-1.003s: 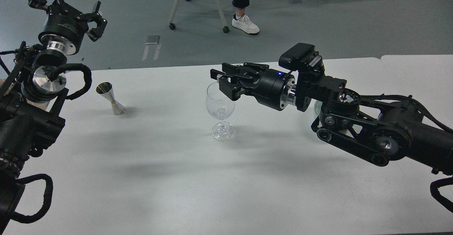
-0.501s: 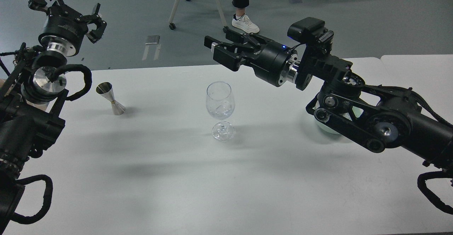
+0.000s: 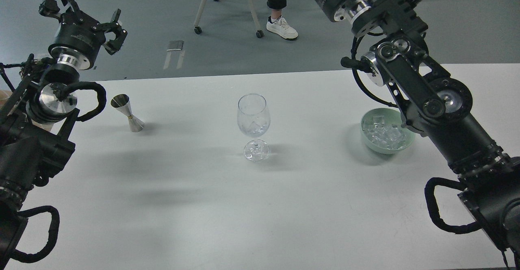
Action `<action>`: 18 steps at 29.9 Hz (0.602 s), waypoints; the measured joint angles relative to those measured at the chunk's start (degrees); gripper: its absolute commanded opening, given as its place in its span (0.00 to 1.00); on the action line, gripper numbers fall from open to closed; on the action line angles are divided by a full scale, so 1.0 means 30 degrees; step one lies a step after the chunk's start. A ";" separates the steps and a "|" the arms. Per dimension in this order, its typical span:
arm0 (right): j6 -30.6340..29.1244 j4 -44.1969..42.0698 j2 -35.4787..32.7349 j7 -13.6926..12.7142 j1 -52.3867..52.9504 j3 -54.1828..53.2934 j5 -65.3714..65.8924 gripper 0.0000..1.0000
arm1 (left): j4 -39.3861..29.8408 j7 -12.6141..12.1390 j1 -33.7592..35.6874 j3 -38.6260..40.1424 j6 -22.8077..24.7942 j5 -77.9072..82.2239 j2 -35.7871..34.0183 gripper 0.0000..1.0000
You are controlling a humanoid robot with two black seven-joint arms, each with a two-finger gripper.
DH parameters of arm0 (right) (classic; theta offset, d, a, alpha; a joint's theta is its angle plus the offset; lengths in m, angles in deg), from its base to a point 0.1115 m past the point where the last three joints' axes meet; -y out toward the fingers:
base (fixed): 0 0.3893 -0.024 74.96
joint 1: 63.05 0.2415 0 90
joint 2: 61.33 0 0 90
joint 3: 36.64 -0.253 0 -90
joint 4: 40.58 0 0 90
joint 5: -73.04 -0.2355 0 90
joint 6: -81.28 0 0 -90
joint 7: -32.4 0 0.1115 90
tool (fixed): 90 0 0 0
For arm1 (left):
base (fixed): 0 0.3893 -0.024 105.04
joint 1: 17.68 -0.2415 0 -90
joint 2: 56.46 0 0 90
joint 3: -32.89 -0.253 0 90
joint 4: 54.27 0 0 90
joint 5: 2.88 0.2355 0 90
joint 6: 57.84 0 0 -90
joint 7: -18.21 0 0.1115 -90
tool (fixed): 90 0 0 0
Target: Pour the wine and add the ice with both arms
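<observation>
Trouble could come if an arm swings low and knocks the tall wine glass (image 3: 253, 123) over. Left gripper (image 3: 83, 16), at ten o'clock, has fingers apart, holding nothing. Right gripper is out of sight, so I cannot tell.

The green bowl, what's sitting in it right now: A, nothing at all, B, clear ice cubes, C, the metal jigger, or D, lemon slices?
B: the green bowl on the right of the table holds a heap of clear ice cubes, while the metal jigger stands apart on the left of the table.
</observation>
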 measured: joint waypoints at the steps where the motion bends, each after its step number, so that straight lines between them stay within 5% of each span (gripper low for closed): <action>1: 0.0020 0.0003 0.0008 0.0000 0.0007 -0.0584 -0.0551 1.00 | 0.0000 0.0047 -0.0031 -0.0010 0.0125 0.0010 -0.0026 0.98; 5: 0.0029 -0.1200 0.0023 -0.0212 0.0489 -0.2426 -0.3619 1.00 | 0.0000 0.0100 -0.0083 -0.0035 0.0291 0.0020 -0.0041 0.98; 11: 0.0037 -0.6929 0.0023 0.0008 0.2398 -0.2933 -0.9242 1.00 | 0.0000 0.0109 -0.0086 0.0038 0.0332 0.0021 -0.0045 0.98; 18: 0.0037 -1.0671 0.0022 0.0326 0.3223 -0.2838 -1.0646 1.00 | 0.0000 0.0122 -0.0084 0.0243 0.0285 -0.0040 -0.0005 0.98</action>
